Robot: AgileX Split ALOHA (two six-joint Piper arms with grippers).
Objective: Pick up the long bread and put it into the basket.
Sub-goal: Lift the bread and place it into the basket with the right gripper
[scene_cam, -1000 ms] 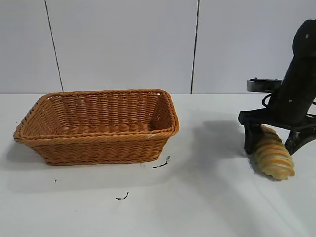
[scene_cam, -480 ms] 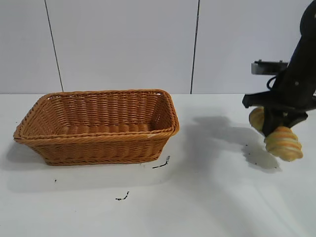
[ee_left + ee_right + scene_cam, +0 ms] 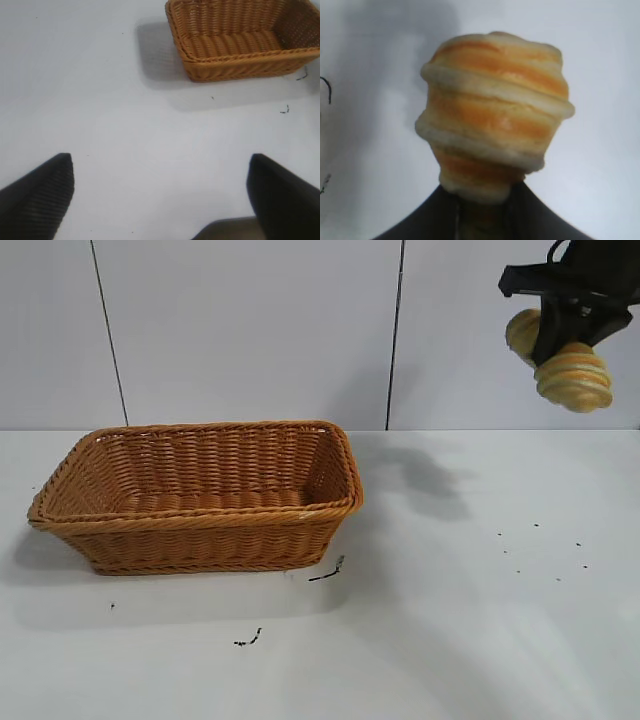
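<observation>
High above the table's right side, the right gripper (image 3: 556, 332) is clamped across the middle of the long bread (image 3: 573, 376), well apart from the basket (image 3: 200, 520). Both loaf ends overhang, so a quick swing could twist it loose. The left gripper (image 3: 160, 195) hangs open, holding nothing.

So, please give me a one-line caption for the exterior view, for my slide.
Right hand holds the long bread high above the table, right of the basket.
</observation>
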